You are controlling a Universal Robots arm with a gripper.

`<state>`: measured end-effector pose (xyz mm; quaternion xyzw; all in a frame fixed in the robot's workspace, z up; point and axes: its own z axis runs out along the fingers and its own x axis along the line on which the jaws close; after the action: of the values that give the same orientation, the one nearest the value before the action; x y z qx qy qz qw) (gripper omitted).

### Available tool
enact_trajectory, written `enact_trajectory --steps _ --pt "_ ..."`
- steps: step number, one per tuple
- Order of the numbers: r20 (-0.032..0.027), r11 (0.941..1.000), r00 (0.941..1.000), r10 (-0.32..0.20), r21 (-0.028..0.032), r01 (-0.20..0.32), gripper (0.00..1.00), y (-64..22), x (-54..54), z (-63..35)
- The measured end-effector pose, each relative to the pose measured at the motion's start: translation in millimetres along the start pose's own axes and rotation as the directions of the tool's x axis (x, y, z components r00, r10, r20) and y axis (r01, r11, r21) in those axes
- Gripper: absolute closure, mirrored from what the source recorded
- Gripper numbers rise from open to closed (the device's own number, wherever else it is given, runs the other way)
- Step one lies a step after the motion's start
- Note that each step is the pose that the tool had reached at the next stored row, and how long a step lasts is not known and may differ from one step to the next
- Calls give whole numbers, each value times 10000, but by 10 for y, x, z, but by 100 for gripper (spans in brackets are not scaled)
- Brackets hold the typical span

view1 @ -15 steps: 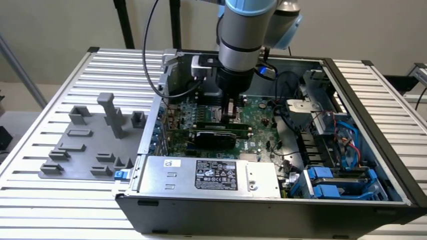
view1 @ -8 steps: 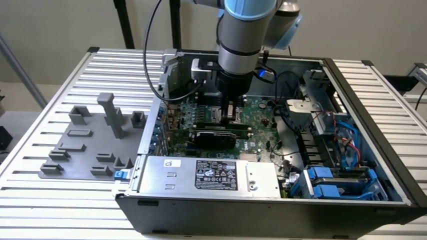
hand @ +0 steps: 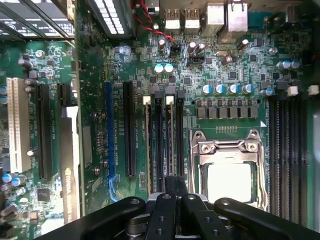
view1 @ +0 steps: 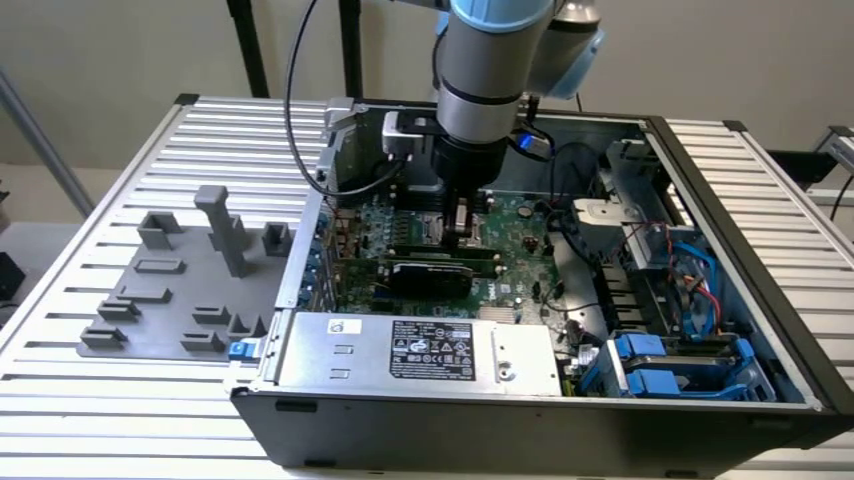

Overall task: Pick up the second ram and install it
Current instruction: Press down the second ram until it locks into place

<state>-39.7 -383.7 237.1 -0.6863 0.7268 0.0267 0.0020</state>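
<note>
Arm: reaches down from above into the open computer case (view1: 534, 400), wrist over the middle of the motherboard (view1: 514, 225).
Tool (hand: 176, 192): low over the motherboard (hand: 230, 75), just beside the CPU socket (hand: 229, 165); dark fingers (hand: 170, 186) close together, pointing along the memory slots.
Tool state: fingers look nearly closed; cannot tell whether anything thin is pinched between them, since the tips sit at the slot ends.
Second ram (hand: 171, 142): apparently the stick standing upright in the memory slot nearer the CPU socket, white latch at its far end; directly ahead of the fingertips.
Neighbouring stick (hand: 150, 142): seated two slots over, on the side away from the CPU socket, parallel to the second ram.
Other memory slots (hand: 287, 150): dark bank on the opposite side of the CPU socket.
Expansion slots (hand: 129, 130): long black and blue slots beyond the two sticks, farther from the CPU socket.
Power supply (view1: 414, 350): silver box with a label, at the near edge of the computer case.
Holder tray (view1: 180, 295): grey, with upright posts, on the slatted bench (view1: 80, 400) outside the computer case, toward the exterior view's left.
Drive bays (view1: 667, 365): blue-tabbed, in the case corner beside the power supply.
</note>
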Motion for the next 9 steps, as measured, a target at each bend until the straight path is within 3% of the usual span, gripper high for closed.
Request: enact_trajectory --steps 4,9 --pt "-7 10000 10000 1 -44 -1 89 4 -5 -144" --pt "-7 10000 10000 2 -58 -2 89 1 -5 -146"
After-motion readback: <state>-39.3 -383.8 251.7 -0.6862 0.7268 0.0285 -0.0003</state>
